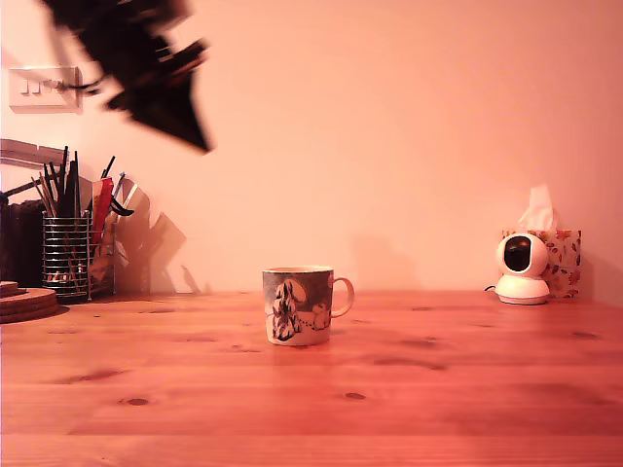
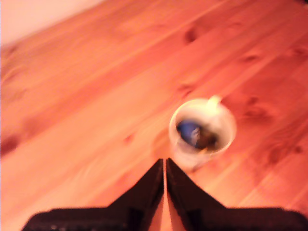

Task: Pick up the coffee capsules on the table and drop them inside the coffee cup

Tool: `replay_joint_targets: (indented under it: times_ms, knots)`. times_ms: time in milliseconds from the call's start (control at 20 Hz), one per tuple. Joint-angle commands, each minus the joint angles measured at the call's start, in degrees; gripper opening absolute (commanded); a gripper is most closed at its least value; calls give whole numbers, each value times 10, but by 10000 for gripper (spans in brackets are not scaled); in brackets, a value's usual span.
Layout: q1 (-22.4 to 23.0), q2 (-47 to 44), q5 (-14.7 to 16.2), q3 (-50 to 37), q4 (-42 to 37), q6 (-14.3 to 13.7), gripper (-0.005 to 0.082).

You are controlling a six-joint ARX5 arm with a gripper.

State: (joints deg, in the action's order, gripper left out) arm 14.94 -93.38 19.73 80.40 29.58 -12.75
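While the claw (image 2: 165,166) hangs closed, the coffee cup (image 2: 202,127) holds something dark.

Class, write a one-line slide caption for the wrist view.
Shut gripper above the table, coffee cup holding dark blurred contents.

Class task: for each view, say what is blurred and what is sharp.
Exterior view: the dark pincer at top left is smeared by motion blur, while the illustrated ceramic mug is sharp. Wrist view: everything is soft, mug included.
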Motion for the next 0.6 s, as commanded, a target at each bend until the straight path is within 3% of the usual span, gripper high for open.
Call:
replay_joint_targets:
  times_ms: [0, 150, 550]
  knots:
    - [-12, 51, -8, -59, -33, 15, -19]
    - [-44, 110, -9, -139, -83, 39, -19]
    - [-120, 246, -9, -312, -181, 66, -19]
